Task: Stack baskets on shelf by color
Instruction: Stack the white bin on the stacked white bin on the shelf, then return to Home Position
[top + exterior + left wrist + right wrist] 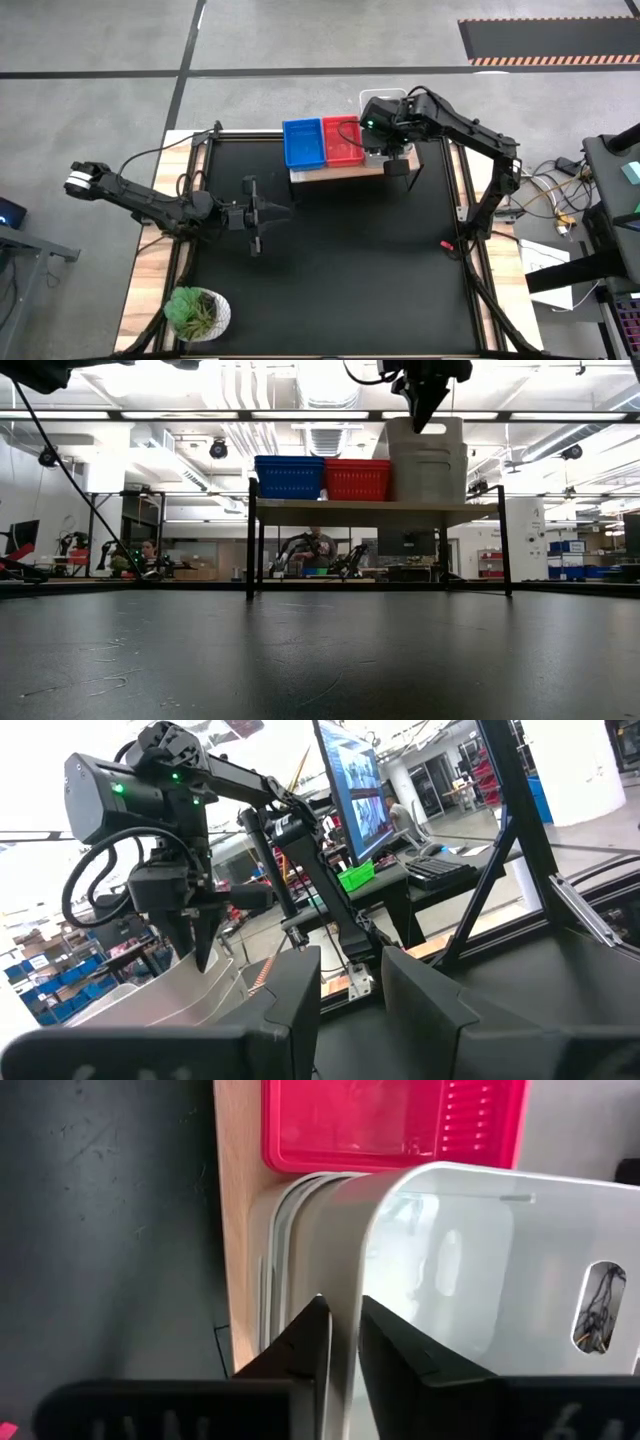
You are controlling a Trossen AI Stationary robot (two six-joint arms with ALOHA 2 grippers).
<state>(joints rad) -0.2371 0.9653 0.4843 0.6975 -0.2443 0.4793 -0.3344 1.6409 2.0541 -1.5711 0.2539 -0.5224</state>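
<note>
Left gripper (268,213) idle mid-table at 9 o'clock, fingers parted, empty. On shelf (335,172) at 12 o'clock: blue basket (303,142), red basket (343,141), white stack (480,1270), long axes running 6 to 12, mouths up. Right gripper (340,1342) narrow, astride white wall.

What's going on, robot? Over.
Right claw straddling white basket wall, on shelf. Left claw waiting over table, empty. Blue and red stacks placed. Nothing in the way.
</note>
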